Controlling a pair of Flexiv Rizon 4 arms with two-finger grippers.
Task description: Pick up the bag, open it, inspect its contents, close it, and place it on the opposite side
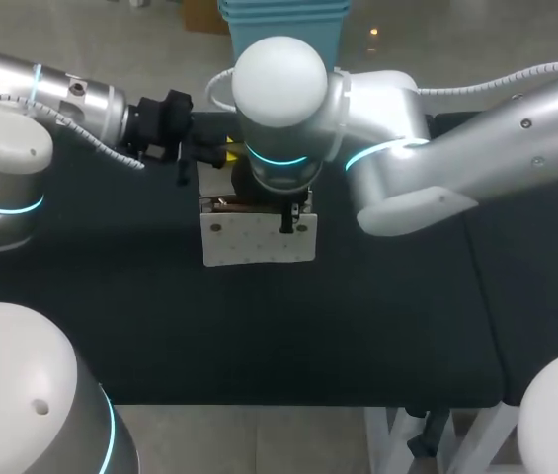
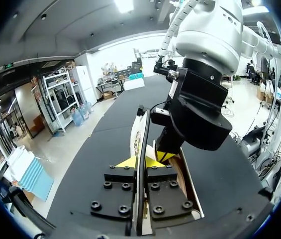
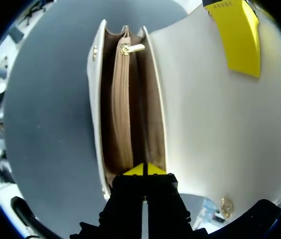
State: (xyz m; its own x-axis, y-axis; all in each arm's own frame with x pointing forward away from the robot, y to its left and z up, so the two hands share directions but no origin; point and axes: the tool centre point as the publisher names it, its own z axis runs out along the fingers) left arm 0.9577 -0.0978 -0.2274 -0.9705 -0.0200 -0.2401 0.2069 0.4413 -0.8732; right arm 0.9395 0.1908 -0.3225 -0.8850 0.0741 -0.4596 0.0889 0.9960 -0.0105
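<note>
Hidden: in the head view the right arm (image 1: 456, 148) covers the back of the bag (image 1: 259, 245). The bag's white front with small studs shows.
Hard to see: in the left wrist view the flap is just a thin edge. The bottom of the bag is too dark to make out.
Bag place: it sits in the middle of the black bench (image 1: 377, 326), right under the right arm's wrist.
Bag way: its long side runs left to right across the bench, and its open top faces up.
Inside: brown lining, with a tan zip (image 3: 122, 109) running along the long side.
Flap: the white flap (image 3: 205, 124) is lifted off the top, with a gold snap (image 3: 226, 206) near its edge.
Left gripper (image 2: 140, 163): its fingers are clamped on the flap, one on each side.
Right gripper (image 3: 144, 170): it is just above one end of the open top, with its fingers pressed together.
</note>
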